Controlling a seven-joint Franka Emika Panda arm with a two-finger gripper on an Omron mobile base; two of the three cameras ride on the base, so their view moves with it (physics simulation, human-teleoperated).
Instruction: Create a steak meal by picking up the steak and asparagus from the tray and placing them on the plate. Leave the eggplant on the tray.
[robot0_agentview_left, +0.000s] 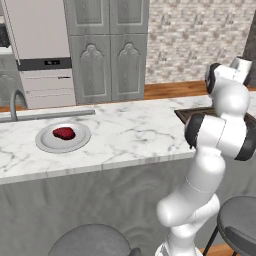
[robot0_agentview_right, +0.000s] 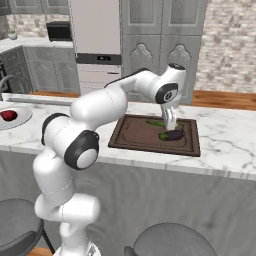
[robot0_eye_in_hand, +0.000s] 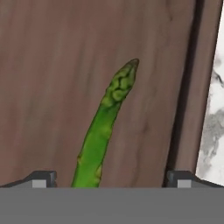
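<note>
The dark red steak (robot0_agentview_left: 64, 133) lies on the round grey plate (robot0_agentview_left: 47, 144) at the left of the marble counter; from the right base view the plate (robot0_agentview_right: 20, 119) and steak (robot0_agentview_right: 7, 115) sit at the far left edge. The brown tray (robot0_agentview_right: 135, 135) holds the green asparagus (robot0_agentview_right: 154, 121) and the dark eggplant (robot0_agentview_right: 174, 134). My gripper (robot0_agentview_right: 170, 124) points down over the tray, just above the asparagus and beside the eggplant. In the hand view the asparagus (robot0_eye_in_hand: 105, 127) runs up between my open fingertips (robot0_eye_in_hand: 43, 178), touching neither.
The tray's corner (robot0_agentview_left: 186, 114) shows behind my arm. A sink faucet (robot0_agentview_left: 15, 102) stands at the counter's back left. Round stools (robot0_agentview_left: 240, 220) (robot0_agentview_right: 170, 240) sit below the counter's front. Bare marble (robot0_agentview_right: 225, 140) lies right of the tray.
</note>
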